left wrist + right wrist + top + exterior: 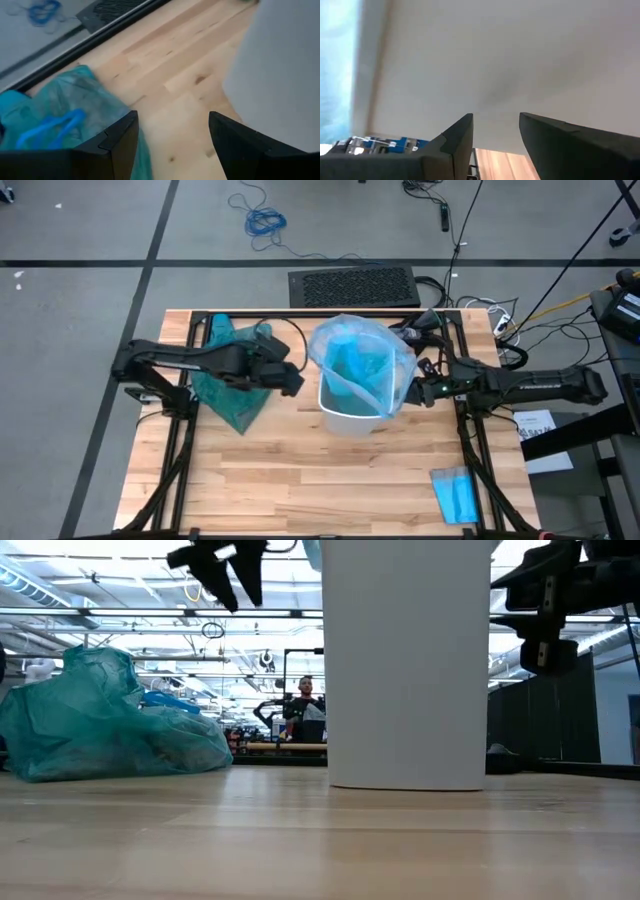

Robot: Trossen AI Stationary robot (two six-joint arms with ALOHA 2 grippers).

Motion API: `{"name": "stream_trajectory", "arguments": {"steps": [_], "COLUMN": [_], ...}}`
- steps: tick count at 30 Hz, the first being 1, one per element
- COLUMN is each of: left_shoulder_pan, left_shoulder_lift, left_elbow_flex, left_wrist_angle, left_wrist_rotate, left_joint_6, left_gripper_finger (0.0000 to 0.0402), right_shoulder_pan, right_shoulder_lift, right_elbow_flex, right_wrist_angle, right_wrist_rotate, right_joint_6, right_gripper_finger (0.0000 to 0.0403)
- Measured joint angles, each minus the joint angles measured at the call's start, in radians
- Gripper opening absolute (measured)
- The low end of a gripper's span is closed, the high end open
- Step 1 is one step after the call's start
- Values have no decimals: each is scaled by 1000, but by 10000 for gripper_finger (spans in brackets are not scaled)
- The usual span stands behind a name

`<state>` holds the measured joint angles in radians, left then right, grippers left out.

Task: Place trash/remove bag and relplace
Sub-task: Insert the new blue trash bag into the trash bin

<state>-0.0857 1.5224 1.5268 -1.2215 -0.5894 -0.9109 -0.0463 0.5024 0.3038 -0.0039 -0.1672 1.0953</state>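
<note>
Wood-plank table top (320, 840) fills the near ground of the low view; on it stands a white plastic bin (408, 670), and left of it the crinkly teal-green plastic bag (100, 725) lies slumped in a heap, well apart from the bin. Both arms hang above, dark against the ceiling lights. A person shows far back in the room.

High view — bin (352, 418) sits mid-table with a paler sky-blue plastic liner (360, 360) draped over its rim. Teal bag (232, 380) lies on the table's left side, partly under the left arm. Left gripper (295, 380) hovers between bag and bin, fingers apart, holding nothing. Right gripper (412, 392) is up against the bin's right side at the liner's edge; cannot tell if it pinches plastic. A small flat folded blue sheet (456, 494) lies near the table's front right corner.

Left wrist view — fingers (125, 140) spread wide over bare wood, teal bag (65, 115) on one side, bin wall (280, 75) on the other.

Right wrist view — fingers (460, 137) partly apart, bin wall (520, 60) close ahead, nothing visibly between them.
</note>
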Motion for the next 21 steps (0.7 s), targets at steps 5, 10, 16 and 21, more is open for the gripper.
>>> {"name": "stream_trajectory", "arguments": {"steps": [5, 10, 16, 21], "left_shoulder_pan": [-22, -58, -85, -78], "left_shoulder_lift": [-91, -171, -234, -244], "left_elbow_flex": [0, 43, 79, 80], "left_wrist_angle": [9, 29, 221, 405], "left_wrist_rotate": [45, 60, 7, -70], "left_joint_6": [-1, -22, 139, 354], "left_gripper_finger": [235, 235, 235, 235], "right_shoulder_pan": [0, 0, 0, 0], "right_shoulder_lift": [-76, -174, -232, -183], "right_elbow_flex": [0, 66, 234, 382], "right_wrist_angle": [-30, -286, -479, -507], "right_wrist_rotate": [4, 81, 273, 440], "right_joint_6": [16, -18, -134, -274], "right_gripper_finger": [155, 139, 119, 112]}}
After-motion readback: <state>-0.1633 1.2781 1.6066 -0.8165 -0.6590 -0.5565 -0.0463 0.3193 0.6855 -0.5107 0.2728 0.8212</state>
